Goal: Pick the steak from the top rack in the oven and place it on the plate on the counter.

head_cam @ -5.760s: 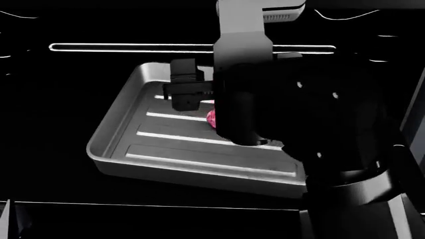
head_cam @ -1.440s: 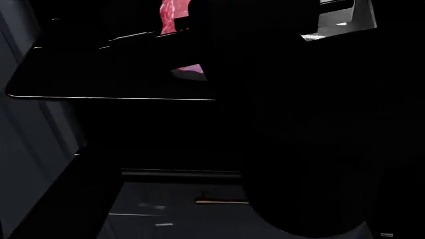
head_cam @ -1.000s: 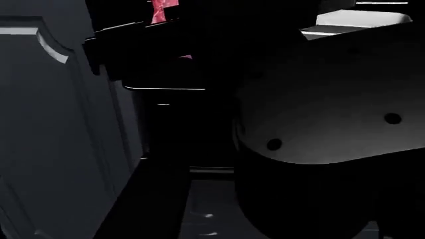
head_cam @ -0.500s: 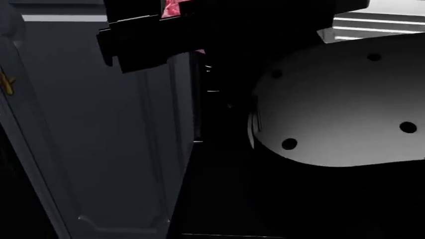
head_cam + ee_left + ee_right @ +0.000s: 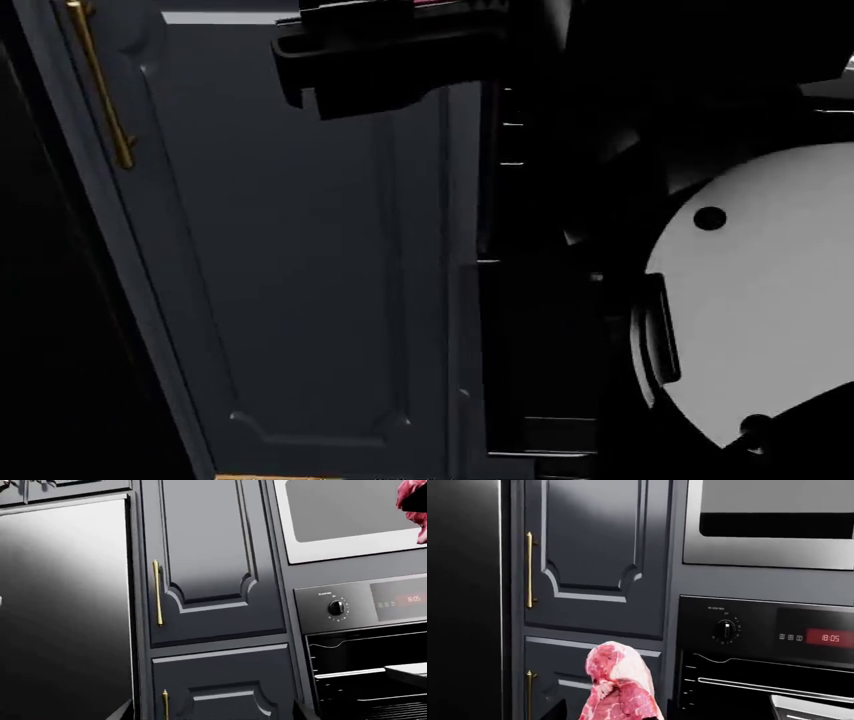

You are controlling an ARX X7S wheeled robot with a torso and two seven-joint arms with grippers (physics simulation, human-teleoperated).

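Note:
The steak [image 5: 620,685], red-pink with white fat, stands up between the jaws of my right gripper [image 5: 617,716], which is shut on it in front of the dark cabinet doors. The steak [image 5: 413,502] also shows at the edge of the left wrist view, in front of the microwave. The oven [image 5: 760,680] is open and black, with silvery rack rails, beside the steak and apart from it. My left gripper [image 5: 211,716] is open and holds nothing. In the head view the right gripper [image 5: 380,45] is a black block at the top. The plate and the counter are out of view.
Dark blue-grey cabinet doors [image 5: 207,555] with brass handles [image 5: 157,592] stand left of the oven [image 5: 367,680]. A tall dark glossy panel [image 5: 67,610] is further left. A grey tray [image 5: 410,672] sits on the oven rack. A microwave [image 5: 767,525] sits above the oven controls.
The head view has swung from the dark oven front leftward onto the cabinet doors. The right gripper with the steak has stayed at the top of the view, the steak nearly out of frame.

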